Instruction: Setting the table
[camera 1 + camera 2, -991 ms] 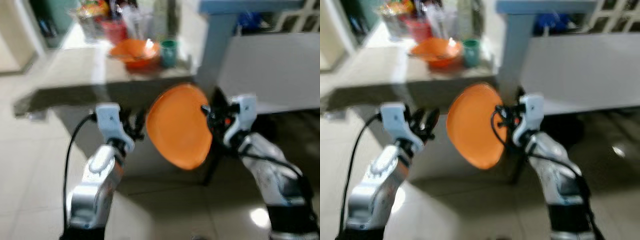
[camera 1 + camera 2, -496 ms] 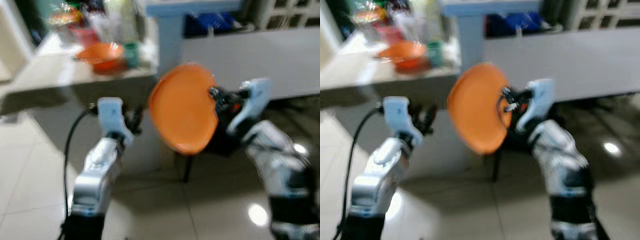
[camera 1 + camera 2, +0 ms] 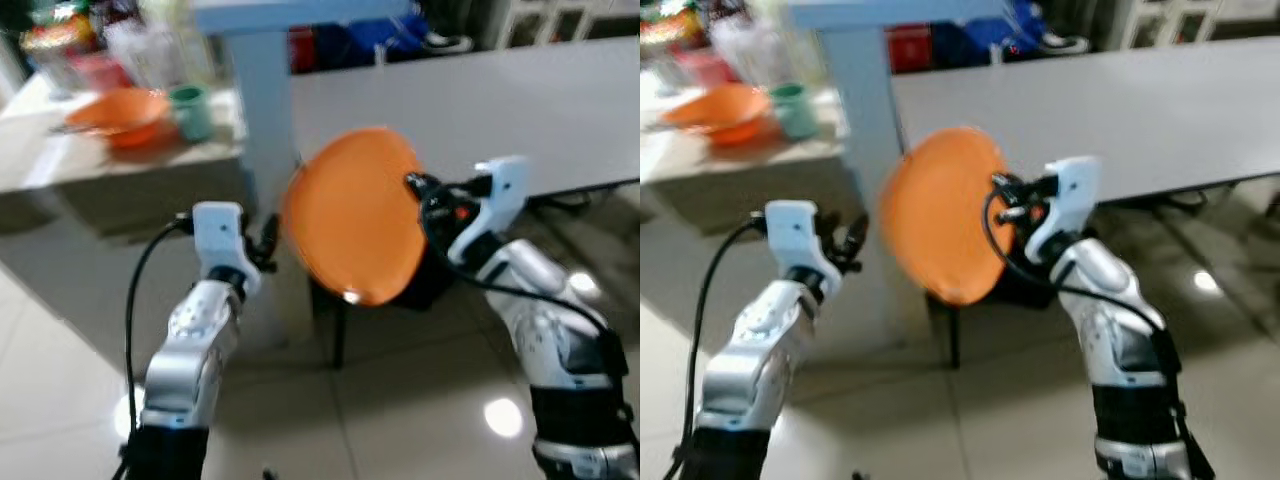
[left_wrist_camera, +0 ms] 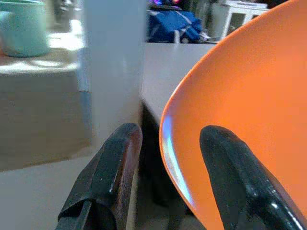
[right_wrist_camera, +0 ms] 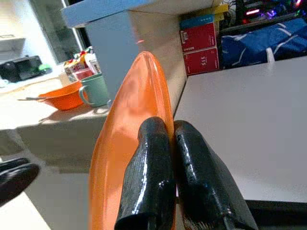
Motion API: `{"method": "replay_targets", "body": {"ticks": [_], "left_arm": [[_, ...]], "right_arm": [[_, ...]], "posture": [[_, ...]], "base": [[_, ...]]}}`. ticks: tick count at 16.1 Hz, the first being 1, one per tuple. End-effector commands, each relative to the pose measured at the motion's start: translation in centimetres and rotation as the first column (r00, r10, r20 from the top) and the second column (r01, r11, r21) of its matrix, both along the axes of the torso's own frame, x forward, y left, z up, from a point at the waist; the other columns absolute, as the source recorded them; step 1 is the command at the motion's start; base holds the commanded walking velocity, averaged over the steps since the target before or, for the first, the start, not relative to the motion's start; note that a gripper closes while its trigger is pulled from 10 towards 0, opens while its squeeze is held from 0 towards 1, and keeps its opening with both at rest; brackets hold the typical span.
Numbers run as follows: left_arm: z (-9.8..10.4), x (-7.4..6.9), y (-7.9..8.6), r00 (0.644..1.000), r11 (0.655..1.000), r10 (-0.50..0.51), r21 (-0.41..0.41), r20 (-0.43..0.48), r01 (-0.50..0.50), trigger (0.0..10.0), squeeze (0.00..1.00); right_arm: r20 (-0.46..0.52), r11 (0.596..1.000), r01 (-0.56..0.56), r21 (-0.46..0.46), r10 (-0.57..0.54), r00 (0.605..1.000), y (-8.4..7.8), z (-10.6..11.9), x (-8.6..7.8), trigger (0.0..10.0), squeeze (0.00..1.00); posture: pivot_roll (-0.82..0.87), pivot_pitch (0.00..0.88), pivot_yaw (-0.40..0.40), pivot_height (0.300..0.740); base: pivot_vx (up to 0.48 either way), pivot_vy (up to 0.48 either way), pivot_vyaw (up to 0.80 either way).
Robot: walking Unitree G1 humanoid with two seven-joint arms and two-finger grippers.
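Here the right hand [image 5: 165,139] pinches an upright, bare orange plate [image 3: 352,215]

One orange plate [image 3: 352,212] is counted, held up before the grey table [image 3: 480,110]. Left of that table, one orange bowl [image 3: 118,113] and one green mug [image 3: 191,110] are seen. Two red boxes [image 5: 201,44] are spotted behind it.

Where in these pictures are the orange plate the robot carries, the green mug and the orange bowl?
orange plate [image 3: 350,215], left eye view, middle of its face.
green mug [image 5: 98,89], right wrist view, its side wall.
orange bowl [image 3: 716,108], right eye view, its inside, on the counter beside the mug.
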State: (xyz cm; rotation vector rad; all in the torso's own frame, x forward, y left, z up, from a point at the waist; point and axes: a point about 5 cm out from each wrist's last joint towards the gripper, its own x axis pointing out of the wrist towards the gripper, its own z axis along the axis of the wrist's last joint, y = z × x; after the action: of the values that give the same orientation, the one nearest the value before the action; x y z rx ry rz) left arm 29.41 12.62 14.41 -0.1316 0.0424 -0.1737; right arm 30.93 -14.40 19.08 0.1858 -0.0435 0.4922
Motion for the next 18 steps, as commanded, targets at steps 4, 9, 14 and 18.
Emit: {"method": "replay_targets", "body": {"ticks": [4, 9, 14, 18], "left_arm": [[0.6, 0.1, -1.1, 0.999, 0.999, -0.040, 0.031, 0.034, 0.039, 10.0, 0.00], [0.5, 0.2, -1.3, 0.998, 0.999, -0.044, 0.031, 0.035, 0.043, 10.0, 0.00], [0.3, 0.4, -1.0, 0.999, 0.999, -0.020, 0.042, 0.025, 0.019, 10.0, 0.00], [0.3, 1.1, 0.0, 0.999, 0.998, 0.041, 0.044, 0.016, -0.041, 10.0, 0.00]], "right_arm": [[0.074, 1.000, 0.018, 0.022, -0.019, 0.997, -0.6, 1.5, -0.1, 0.0, 0.00], [0.151, 0.999, 0.008, 0.034, -0.013, 0.988, -0.8, 3.7, 0.4, 0.0, 0.00], [0.093, 1.000, 0.019, 0.008, -0.019, 0.995, -0.6, 2.1, 0.4, 0.0, 0.00], [0.064, 1.000, -0.001, -0.030, 0.003, 0.998, -0.3, 1.3, 0.5, 0.0, 0.00]], "posture": [[-0.22, 0.000, 0.075, 0.740], [-0.22, 0.000, 0.074, 0.740], [-0.22, 0.000, 0.070, 0.740], [-0.21, 0.000, 0.060, 0.740]], "base": [[0.142, -0.406, 0.00], [0.000, -0.435, 0.00], [0.272, -0.393, 0.00], [0.320, -0.355, 0.00]]}}
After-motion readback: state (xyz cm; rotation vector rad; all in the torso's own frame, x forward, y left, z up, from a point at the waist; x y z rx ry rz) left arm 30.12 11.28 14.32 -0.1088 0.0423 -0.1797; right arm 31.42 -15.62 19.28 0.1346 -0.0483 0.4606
